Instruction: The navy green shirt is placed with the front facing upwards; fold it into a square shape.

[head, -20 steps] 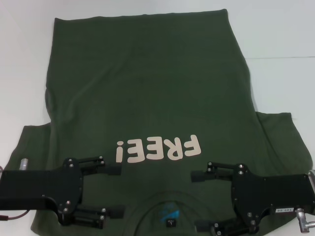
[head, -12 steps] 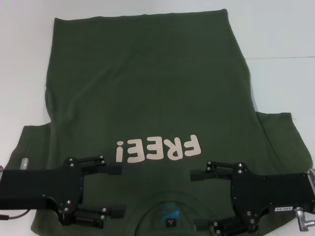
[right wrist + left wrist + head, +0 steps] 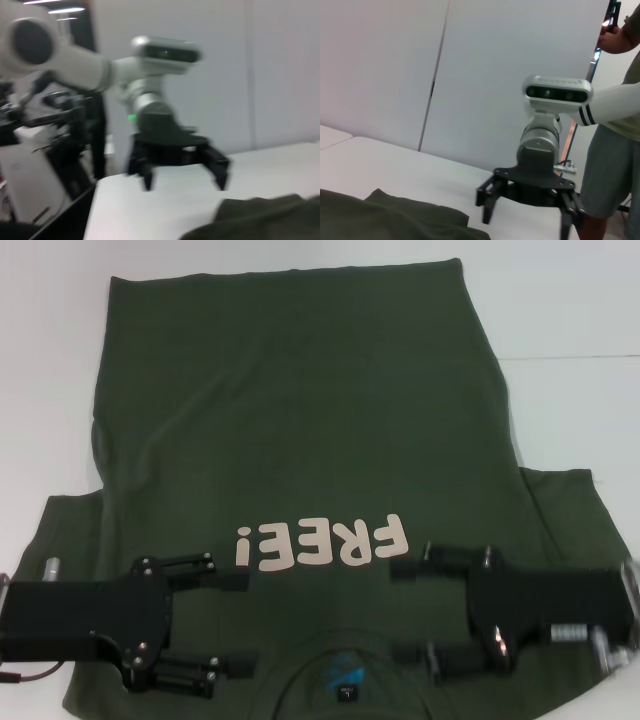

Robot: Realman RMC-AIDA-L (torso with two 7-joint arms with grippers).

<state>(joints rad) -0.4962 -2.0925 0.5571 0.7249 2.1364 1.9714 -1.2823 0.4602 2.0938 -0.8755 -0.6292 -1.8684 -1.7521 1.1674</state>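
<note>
Both spread wide over shirt (image 3: 300, 420) at 6 o'clock: left hand (image 3: 238, 623), right hand (image 3: 403, 610). Could pinch only top layer, or unevenly, skewing fold.

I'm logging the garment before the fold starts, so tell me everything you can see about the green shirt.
The navy green shirt is dark olive, looks like soft cotton, and lies flat, front up, on the white table. Pale "FREE!" lettering crosses the chest; the collar with a blue-black neck label lies nearest the robot, the hem farthest. Short sleeves spread to both sides. The open left gripper and right gripper are over the shoulders.
</note>
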